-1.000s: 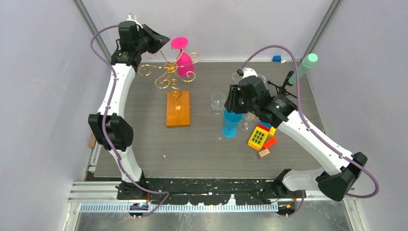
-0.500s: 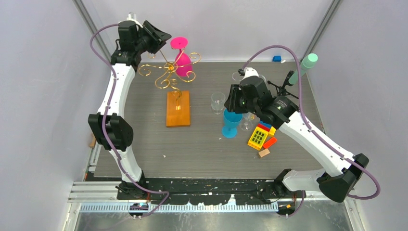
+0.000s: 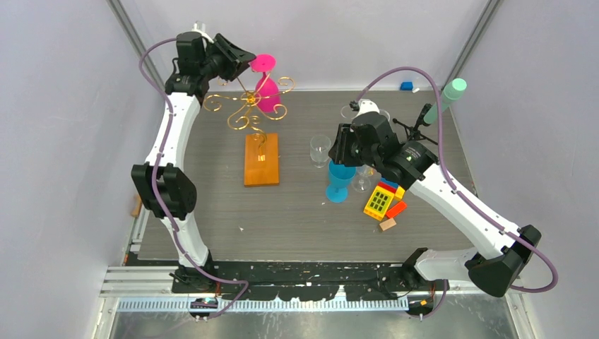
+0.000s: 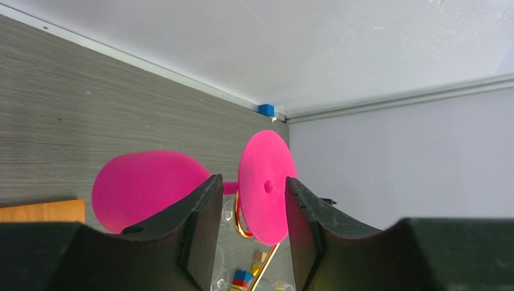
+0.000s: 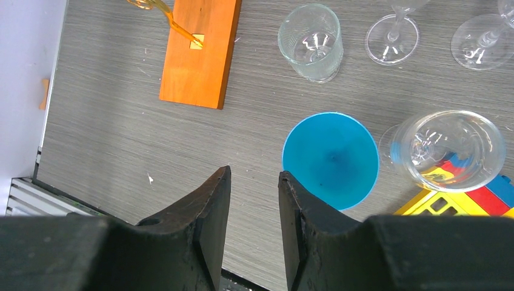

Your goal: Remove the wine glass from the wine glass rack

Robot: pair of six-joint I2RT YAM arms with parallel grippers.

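Removal is not yet done: the pink glass [image 3: 269, 97] hangs upside down on the rack [image 3: 261, 161], its bowl among the gold scrolls and its foot above them. The left gripper [image 4: 251, 185] is at the top of the rack, spread, with the foot showing between its jaws. I cannot tell whether they touch it, but nothing is clamped. What remains, I judge, is to close on the foot or stem, slide the glass off its scroll, and carry it to the desk [image 3: 304, 212]. The right gripper [image 5: 250, 176] hovers well right of the rack above a blue cup [image 5: 330, 159], parted and empty.
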